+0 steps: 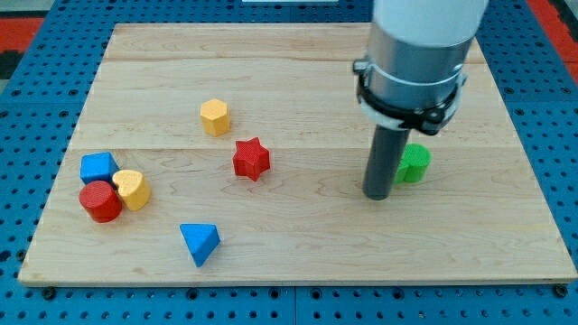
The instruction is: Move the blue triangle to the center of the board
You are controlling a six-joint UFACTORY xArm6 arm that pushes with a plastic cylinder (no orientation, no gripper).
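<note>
The blue triangle point(200, 243) points toward seven o'clock, long axis likewise; my tip point(377, 195), fingerless and holding nothing, sits well apart at two o'clock.

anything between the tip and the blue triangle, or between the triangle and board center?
Nothing visible stands in either path. My tip is at the view's right, beside the green block; the blue triangle lies at the lower left, bare wood between them. The red star sits just left of the triangle's line to center, near but not on it.
</note>
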